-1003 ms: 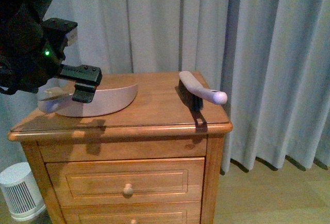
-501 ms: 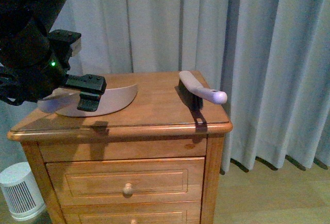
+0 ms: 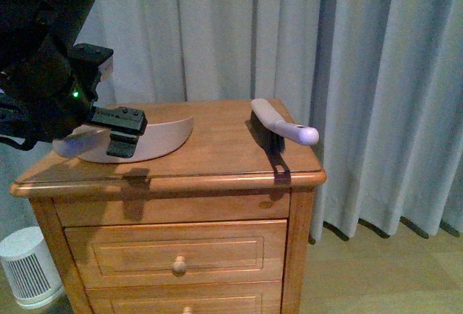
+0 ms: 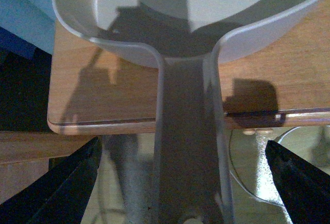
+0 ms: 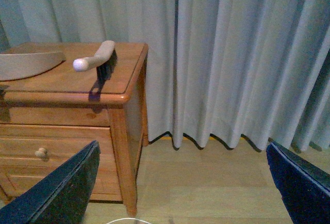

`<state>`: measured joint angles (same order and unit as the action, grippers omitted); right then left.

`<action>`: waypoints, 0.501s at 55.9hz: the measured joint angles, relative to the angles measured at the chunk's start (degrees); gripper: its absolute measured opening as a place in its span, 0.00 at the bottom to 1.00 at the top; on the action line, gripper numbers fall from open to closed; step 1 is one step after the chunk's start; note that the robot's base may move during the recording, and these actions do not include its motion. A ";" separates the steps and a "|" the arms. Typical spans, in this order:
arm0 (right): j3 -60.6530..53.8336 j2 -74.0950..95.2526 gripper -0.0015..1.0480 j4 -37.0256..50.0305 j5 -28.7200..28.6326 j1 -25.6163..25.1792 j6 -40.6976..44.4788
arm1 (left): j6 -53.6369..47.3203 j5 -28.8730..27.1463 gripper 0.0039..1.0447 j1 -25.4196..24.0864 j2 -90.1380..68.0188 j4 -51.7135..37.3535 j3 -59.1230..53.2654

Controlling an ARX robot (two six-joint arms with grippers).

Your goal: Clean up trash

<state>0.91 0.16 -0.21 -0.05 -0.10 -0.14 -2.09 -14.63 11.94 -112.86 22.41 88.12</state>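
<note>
Nightstand (image 3: pixel 217 156): wooden; bears dustpan (image 3: pixel 155 139) toward its left side and brush (image 3: pixel 278 124) toward its right, well apart. Left gripper (image 3: pixel 121 132): spread, straddling the dustpan's handle (image 4: pixel 188 131) where it overhangs the nightstand's left edge; not pinching it. Right gripper (image 5: pixel 183 193): spread, empty, off the nightstand's right side. Trash: not visible in any view. Step, judged: taking up the dustpan. Next move calls for closing squarely on the handle.

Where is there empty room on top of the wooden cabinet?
Free: the bare middle of the cabinet top, between the dustpan and the brush. Crowded: the left end, with the dustpan and the left gripper.
</note>
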 joint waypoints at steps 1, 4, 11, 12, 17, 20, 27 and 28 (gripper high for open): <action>0.00 0.00 0.93 0.00 0.00 0.00 0.00 | -0.04 0.02 0.86 -0.02 0.00 0.00 0.00; 0.00 0.00 0.93 0.00 0.00 0.00 0.00 | -0.04 0.02 0.77 -0.07 0.00 0.00 0.00; 0.00 0.00 0.93 0.00 0.00 0.00 0.00 | -0.15 0.02 0.59 -0.11 0.00 0.11 0.00; 0.00 0.00 0.93 0.00 0.00 0.00 0.00 | -0.15 0.02 0.55 -0.13 0.00 0.11 0.00; 0.00 0.00 0.93 0.00 0.00 0.00 0.00 | -0.17 0.07 0.41 -0.17 0.00 0.13 -0.11; 0.00 0.00 0.93 0.00 0.00 0.00 0.00 | -0.20 0.04 0.33 -0.17 0.00 0.22 -0.20; 0.00 0.00 0.93 0.00 0.00 0.00 0.00 | -0.28 0.11 0.28 -0.17 0.00 0.33 -0.22; 0.00 0.00 0.93 0.00 0.00 0.00 0.00 | -0.28 0.15 0.28 -0.17 0.00 0.35 -0.22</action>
<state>0.91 0.16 -0.21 -0.05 -0.10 -0.14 -2.37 -14.48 11.77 -112.86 22.76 87.90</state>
